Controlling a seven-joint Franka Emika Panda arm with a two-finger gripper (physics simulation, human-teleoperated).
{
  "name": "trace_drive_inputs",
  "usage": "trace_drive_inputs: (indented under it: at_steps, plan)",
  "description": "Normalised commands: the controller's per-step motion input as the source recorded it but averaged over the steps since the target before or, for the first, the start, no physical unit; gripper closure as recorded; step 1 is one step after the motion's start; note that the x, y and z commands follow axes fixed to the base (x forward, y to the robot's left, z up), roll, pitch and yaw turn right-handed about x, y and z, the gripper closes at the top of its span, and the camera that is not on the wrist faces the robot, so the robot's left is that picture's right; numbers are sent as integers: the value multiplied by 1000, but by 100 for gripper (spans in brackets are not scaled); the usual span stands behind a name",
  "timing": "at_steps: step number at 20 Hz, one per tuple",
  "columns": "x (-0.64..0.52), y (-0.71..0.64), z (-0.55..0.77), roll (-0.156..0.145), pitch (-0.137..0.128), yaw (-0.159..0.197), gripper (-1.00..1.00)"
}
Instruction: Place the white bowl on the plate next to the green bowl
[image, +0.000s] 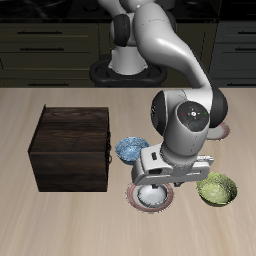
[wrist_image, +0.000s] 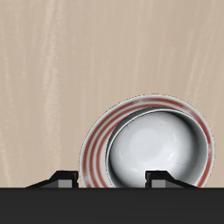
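Observation:
The white bowl (image: 150, 195) sits on the pink-rimmed plate (image: 132, 199) near the table's front edge, with the green bowl (image: 218, 188) close beside that plate. My gripper (image: 156, 183) hangs just above the bowl and is open. In the wrist view the white bowl (wrist_image: 162, 149) rests off-centre on the plate (wrist_image: 94, 144). One fingertip (wrist_image: 158, 178) is over the bowl's inside, and the other is outside the plate's rim. The gripper (wrist_image: 109, 180) holds nothing.
A dark wooden box (image: 72, 148) stands beside the blue patterned bowl (image: 130, 150), farther back than the plate. A second pink-rimmed plate (image: 224, 131) shows partly behind my arm. The robot base (image: 125, 65) is at the table's back.

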Motion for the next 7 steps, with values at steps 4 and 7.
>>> trace_drive_inputs:
  at_steps: [4,7]
  plan:
    - [30,-43,97,-25,-11,-3,-100]
    - [-47,-16,177,-3,-15,-3,-100]
